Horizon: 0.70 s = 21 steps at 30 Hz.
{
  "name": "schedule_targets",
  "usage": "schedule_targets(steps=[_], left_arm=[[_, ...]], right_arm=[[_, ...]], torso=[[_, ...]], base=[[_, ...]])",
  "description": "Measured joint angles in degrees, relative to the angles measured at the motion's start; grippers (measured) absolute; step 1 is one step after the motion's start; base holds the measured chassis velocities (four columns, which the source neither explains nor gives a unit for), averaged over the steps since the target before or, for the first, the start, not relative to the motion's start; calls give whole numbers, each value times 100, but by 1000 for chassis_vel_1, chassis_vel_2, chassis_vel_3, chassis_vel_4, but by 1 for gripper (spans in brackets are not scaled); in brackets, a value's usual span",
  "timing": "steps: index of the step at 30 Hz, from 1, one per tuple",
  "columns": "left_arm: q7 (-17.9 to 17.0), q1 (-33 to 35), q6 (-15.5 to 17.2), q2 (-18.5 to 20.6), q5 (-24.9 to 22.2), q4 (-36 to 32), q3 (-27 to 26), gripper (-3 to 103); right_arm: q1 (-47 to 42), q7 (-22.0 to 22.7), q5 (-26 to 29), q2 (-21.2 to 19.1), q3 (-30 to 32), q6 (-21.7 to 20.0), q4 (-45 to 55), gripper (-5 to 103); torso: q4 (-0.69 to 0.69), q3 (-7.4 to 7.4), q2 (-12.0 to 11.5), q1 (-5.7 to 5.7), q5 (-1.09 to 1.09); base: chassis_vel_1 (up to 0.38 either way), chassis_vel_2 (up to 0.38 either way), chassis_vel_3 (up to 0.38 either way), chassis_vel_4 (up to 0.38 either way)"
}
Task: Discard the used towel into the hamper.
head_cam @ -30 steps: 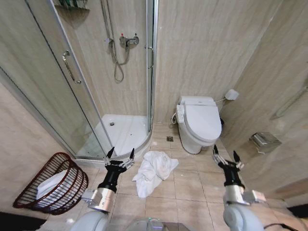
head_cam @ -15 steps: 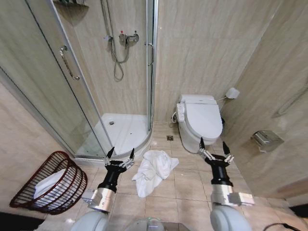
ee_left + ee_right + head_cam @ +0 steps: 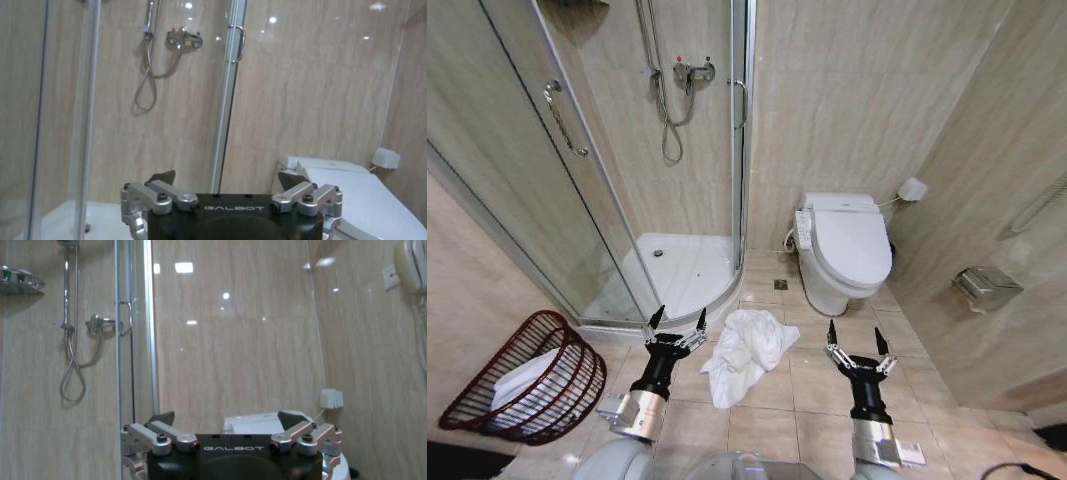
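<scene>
- The used towel [image 3: 747, 350] is lying in a crumpled white heap on the tiled floor [image 3: 757, 420]. Everything else here is placed from this towel.
- The left gripper [image 3: 676, 322] is hanging just beside the towel, on the robot's left side of it. Its fingers are spread wide apart and are gripping nothing.
- In the left wrist view, the left gripper [image 3: 227, 176] is showing the same wide gap, with nothing between the tips.
- The right gripper [image 3: 855, 337] is hanging near the towel on the other side, a bit farther from it than the left one. Its fingers are spread apart too, and it is carrying nothing.
- In the right wrist view, the right gripper [image 3: 227, 416] is pointing at the wall with its tips apart.
- The hamper [image 3: 527, 378] is sitting well away from the towel, past the left gripper. It is standing upright on the floor, and something white is lying inside it.
- The toilet [image 3: 845, 250] is standing behind the towel, with its lid down.
- The shower stall [image 3: 627, 180] is standing behind the towel too, closer to the hamper's side.
</scene>
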Motion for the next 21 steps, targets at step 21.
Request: schedule_targets(steps=[21], left_arm=[[0,0,0,0,0,0,0,100]], right_arm=[[-228,91,397,-8,221,441,-389,100]], torso=[[0,-294,-498,-204,-1]], base=[[0,0,0,0]])
